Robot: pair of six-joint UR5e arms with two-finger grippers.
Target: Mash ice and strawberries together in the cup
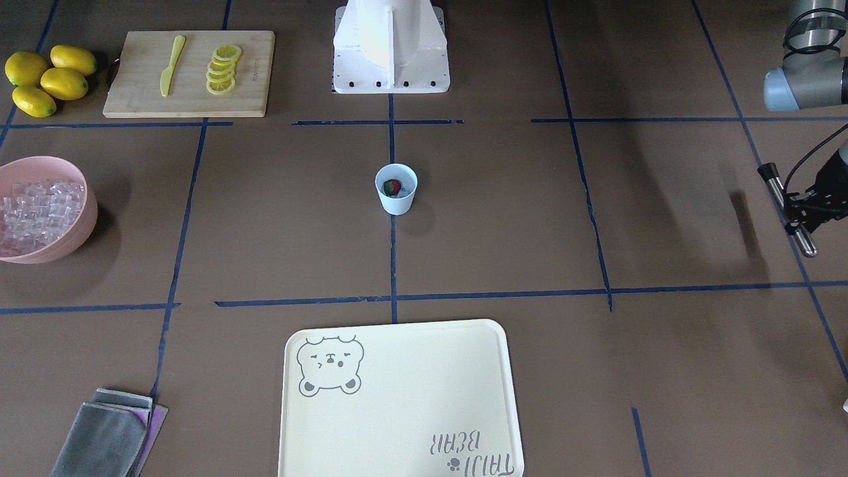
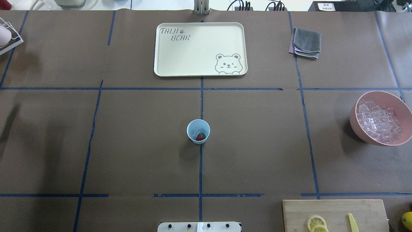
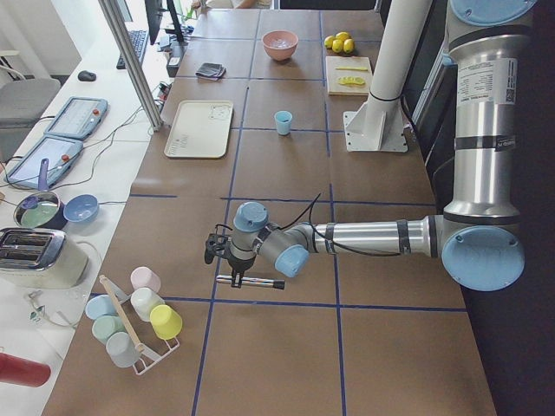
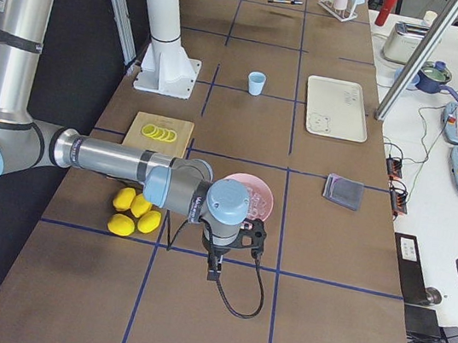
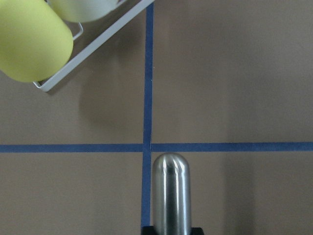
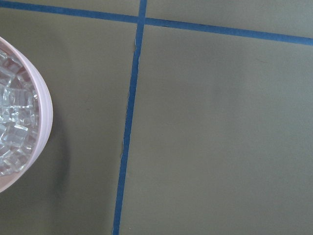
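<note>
The strawberry (image 2: pixel 200 137) sits in the cup (image 2: pixel 198 131), seemingly on ice (image 2: pixel 194 132). Beyond the cup from the robot's base (image 2: pixel 199 226) lies the tray (image 2: pixel 167 48); well to the cup's right, as the robot faces, stands the bowl (image 2: pixel 356 129).

bench (image 2: pixel 145 145): brown, gridded with dark blue tape lines
cup (image 1: pixel 396 200): plain pale blue
strawberry (image 1: pixel 393 187): glossy red, a bit of green
ice (image 2: pixel 194 131): clear, colourless
bowl (image 2: pixel 357 130): pink, its cubes clear
tray (image 2: pixel 180 54): cream, with a grey bear outline and grey lettering
cloth (image 2: pixel 307 40): grey, purple edge beneath
board (image 1: pixel 132 99): pale wood grain
knife (image 1: pixel 171 66): yellow-green
lemons (image 1: pixel 64 83): bright yellow
slices (image 1: pixel 222 73): yellow-rimmed, paler inside
rod (image 5: pixel 170 191): polished silver
left arm (image 3: pixel 373 236): silver tube, pale blue joints
</note>
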